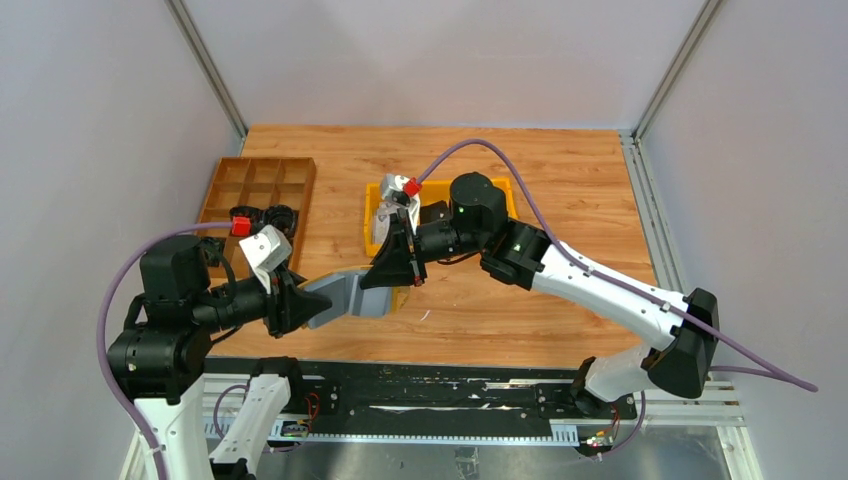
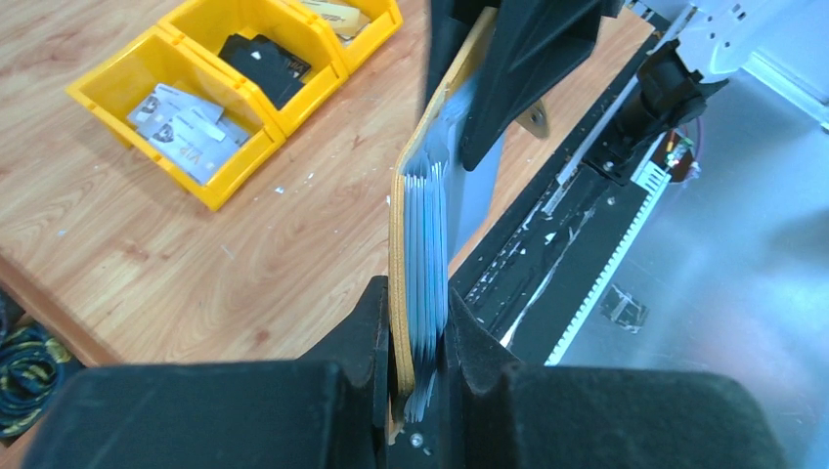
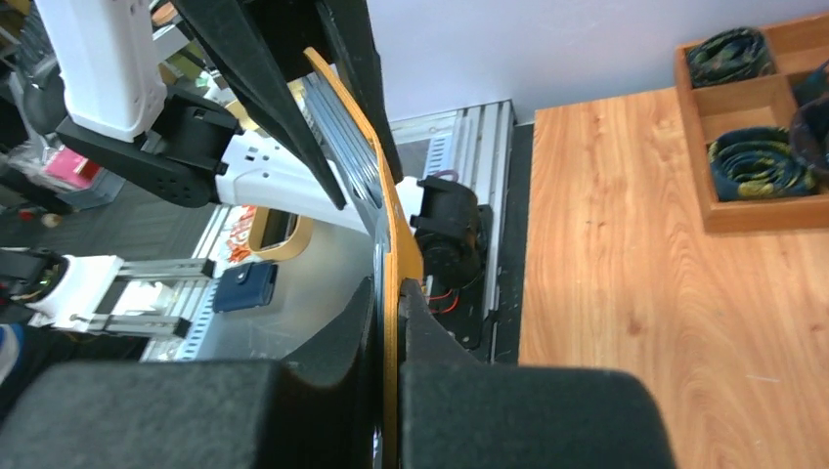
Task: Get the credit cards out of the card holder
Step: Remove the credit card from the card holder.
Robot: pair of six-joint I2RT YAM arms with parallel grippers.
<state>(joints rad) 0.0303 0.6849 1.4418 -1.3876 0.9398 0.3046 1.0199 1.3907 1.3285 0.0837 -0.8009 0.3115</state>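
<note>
The mustard-yellow card holder [image 1: 345,295] hangs open between both grippers above the table's near edge, grey lining up. My left gripper [image 1: 318,305] is shut on one end; in the left wrist view [image 2: 420,332] its jaws pinch the yellow cover and a stack of grey-blue leaves [image 2: 426,244]. I cannot tell cards from lining there. My right gripper [image 1: 385,282] is shut on the other end, its jaws clamping the yellow cover [image 3: 391,293]. Silvery credit cards [image 2: 186,125] and a black card [image 2: 259,59] lie in yellow bins.
The yellow bins [image 1: 372,215] stand mid-table behind the right gripper. A wooden compartment tray [image 1: 255,190] with dark coiled items [image 3: 758,161] sits at the back left. A black rail [image 1: 420,395] runs along the near edge.
</note>
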